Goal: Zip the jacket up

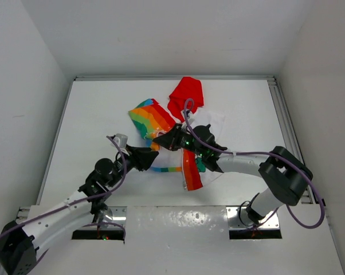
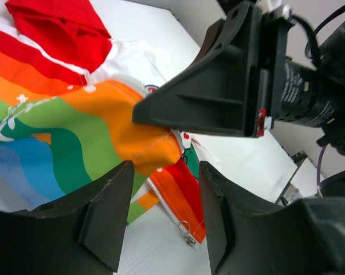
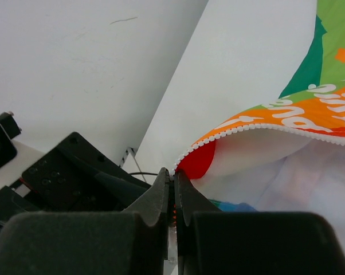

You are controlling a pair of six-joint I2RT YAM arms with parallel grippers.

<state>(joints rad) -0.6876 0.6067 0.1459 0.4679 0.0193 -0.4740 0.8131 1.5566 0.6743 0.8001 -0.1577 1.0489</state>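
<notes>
Top external view, nearest first: our left hand [image 1: 142,157] sits just short of the near edge of the jacket [image 1: 154,117]; its wrist camera shows the fingers [image 2: 104,217] apart, nothing between them. Just beyond, the right hand [image 3: 173,179] is pressed together on the jacket's front edge, pinching the corner where the white zipper teeth [image 3: 247,130] run out. The jacket lies crumpled at mid-worktop [image 1: 92,114], front open, white lining showing, red hood [image 1: 187,94] toward the far wall. We judge the step as bringing the two zipper ends together; nothing is zipped yet. A metal zipper pull [image 2: 187,230] shows at the bottom of the other orange-red panel, framed between the left fingers. Next move, we think: the left hand takes the raised corner the right is holding, then the right lets go to regrip. Room: both hands crowd close, so a knock between them is the risk; bare worktop lies open left and right, bounded by side rails [image 1: 279,120].
</notes>
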